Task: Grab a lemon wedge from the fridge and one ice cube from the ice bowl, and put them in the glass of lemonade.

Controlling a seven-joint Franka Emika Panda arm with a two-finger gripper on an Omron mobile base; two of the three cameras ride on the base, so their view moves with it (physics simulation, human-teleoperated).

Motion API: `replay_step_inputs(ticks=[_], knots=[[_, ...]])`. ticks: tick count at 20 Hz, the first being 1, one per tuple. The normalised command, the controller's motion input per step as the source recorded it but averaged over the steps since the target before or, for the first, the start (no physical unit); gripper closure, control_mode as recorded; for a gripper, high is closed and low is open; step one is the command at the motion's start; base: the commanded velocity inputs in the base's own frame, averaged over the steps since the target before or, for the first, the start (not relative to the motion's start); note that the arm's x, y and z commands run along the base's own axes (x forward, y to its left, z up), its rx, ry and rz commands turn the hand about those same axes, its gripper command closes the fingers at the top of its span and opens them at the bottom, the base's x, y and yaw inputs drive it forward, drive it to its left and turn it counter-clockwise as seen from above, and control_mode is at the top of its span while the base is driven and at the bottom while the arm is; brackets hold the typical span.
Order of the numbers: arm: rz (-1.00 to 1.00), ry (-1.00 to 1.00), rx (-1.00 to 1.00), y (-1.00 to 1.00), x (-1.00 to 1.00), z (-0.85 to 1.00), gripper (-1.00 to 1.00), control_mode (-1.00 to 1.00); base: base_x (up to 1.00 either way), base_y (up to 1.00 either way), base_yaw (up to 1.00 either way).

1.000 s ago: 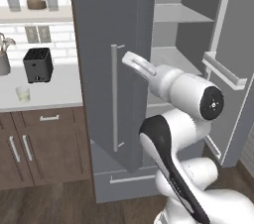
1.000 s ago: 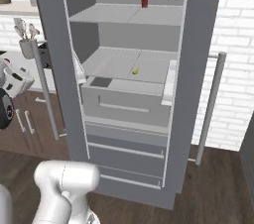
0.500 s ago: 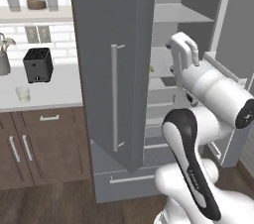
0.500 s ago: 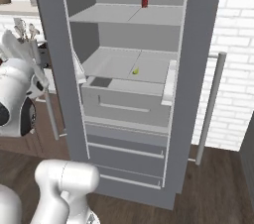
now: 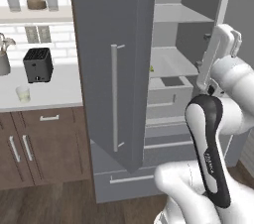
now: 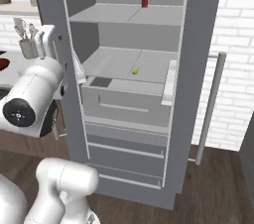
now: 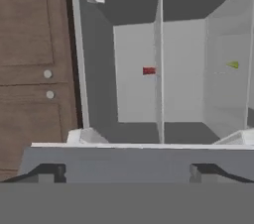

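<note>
While the gripper (image 7: 126,171) hangs in front of the open fridge (image 6: 198,44) with its two dark fingertips (image 7: 49,171) set well apart, nothing lies between them, so it is open and empty. In the hand view the camera is rolled, so the fridge shelves run up and down the picture; the lemon wedge (image 7: 232,64) sits near the right edge there, well beyond the fingertips and off to the side of them. In the right base view the same lemon wedge (image 6: 135,71) lies on the middle shelf (image 6: 114,64), toward its centre and slightly back from the front edge, above the grey drawer (image 6: 124,100). Farther in, a small red can (image 6: 144,0) stands on the upper shelf near the back wall. In the left base view the glass of lemonade (image 5: 22,93) stands near the front edge of the counter (image 5: 54,94), with the black toaster (image 5: 37,64) just behind it.
</note>
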Motion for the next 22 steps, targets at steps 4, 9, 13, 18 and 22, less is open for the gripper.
replay_step_inputs(ticks=[4,9,13,18,22], knots=[[0.0,0.44,0.11,-0.22,0.0,0.0,-1.0,-1.0,0.0,0.0,0.0],[0.01,0.54,0.01,0.0,0.08,-0.01,-1.0,-1.0,0.0,0.0,0.0],[0.15,0.36,0.0,0.0,0.15,-0.14,-1.0,-1.0,0.0,0.0,0.0],[0.2,0.11,0.0,0.0,0.34,-0.44,-1.0,-1.0,0.0,0.0,0.0],[0.23,0.05,0.0,0.01,0.45,-0.66,-1.0,-1.0,0.0,0.0,0.0]])
